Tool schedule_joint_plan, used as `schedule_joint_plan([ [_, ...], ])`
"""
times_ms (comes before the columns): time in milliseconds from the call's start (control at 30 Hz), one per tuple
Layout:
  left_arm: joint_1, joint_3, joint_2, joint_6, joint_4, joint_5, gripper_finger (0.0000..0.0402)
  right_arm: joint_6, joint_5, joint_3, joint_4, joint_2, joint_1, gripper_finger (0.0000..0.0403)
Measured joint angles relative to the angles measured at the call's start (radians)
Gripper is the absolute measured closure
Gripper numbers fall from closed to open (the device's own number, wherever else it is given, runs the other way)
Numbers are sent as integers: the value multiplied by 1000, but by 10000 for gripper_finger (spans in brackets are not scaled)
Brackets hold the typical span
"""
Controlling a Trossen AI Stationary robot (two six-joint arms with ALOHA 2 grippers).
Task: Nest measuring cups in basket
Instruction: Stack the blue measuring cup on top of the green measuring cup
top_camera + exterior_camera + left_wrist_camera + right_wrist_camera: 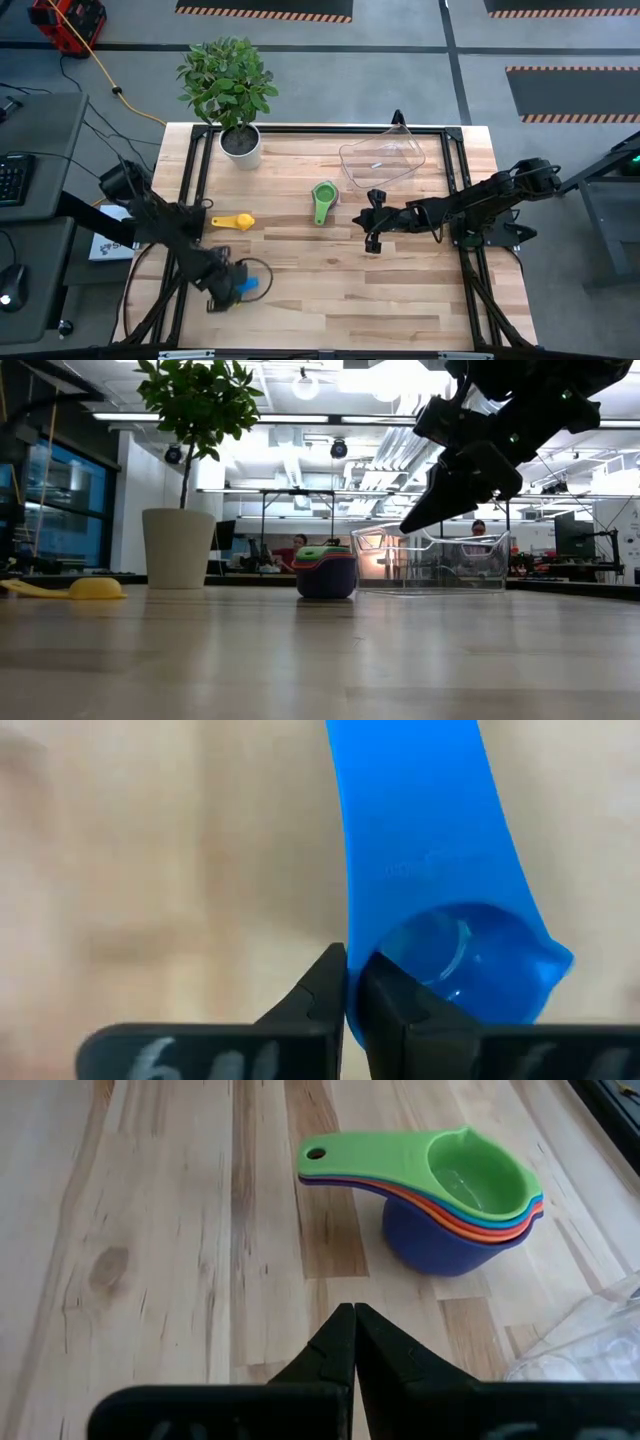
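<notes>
My left gripper (348, 995) pinches the blue cup (440, 910) rim, handle pointing away from the fingers; the stack (323, 200) is nearer my right gripper (353, 1342), fingers pressed together.

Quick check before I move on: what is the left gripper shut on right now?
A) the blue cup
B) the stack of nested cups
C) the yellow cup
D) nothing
A: in the left wrist view the left gripper is pinched on the rim of the blue cup; the yellow cup and the stack lie apart on the table.
</notes>
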Motion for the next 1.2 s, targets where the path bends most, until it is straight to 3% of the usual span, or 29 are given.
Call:
schedule_joint_plan([
  [100,97,46,-33,206,-95,-80,396,-28,0,0,5,0,0,402],
  [267,293,220,-45,628,-270,-300,397,-142,-30,0,48,0,0,402],
  [433,505,379,-2,1046,-257,-494,398,-200,-88,0,139,0,-8,402],
  [533,591,426,29,1171,-210,-597,399,-162,-106,0,178,0,-14,402],
  [633,654,438,43,1197,-126,-662,400,-112,-109,0,185,0,-14,402],
  [800,692,432,31,1029,61,-746,400,3,-105,0,244,0,-14,387],
  [867,680,404,25,1026,243,-740,400,7,-95,0,292,0,-13,369],
  [967,653,351,20,1091,383,-702,400,4,-62,0,376,0,-5,332],
  [1100,624,304,20,1048,403,-838,401,11,7,0,523,0,3,277],
  [1200,609,290,20,1037,395,-880,401,45,23,0,630,0,-7,245],
])
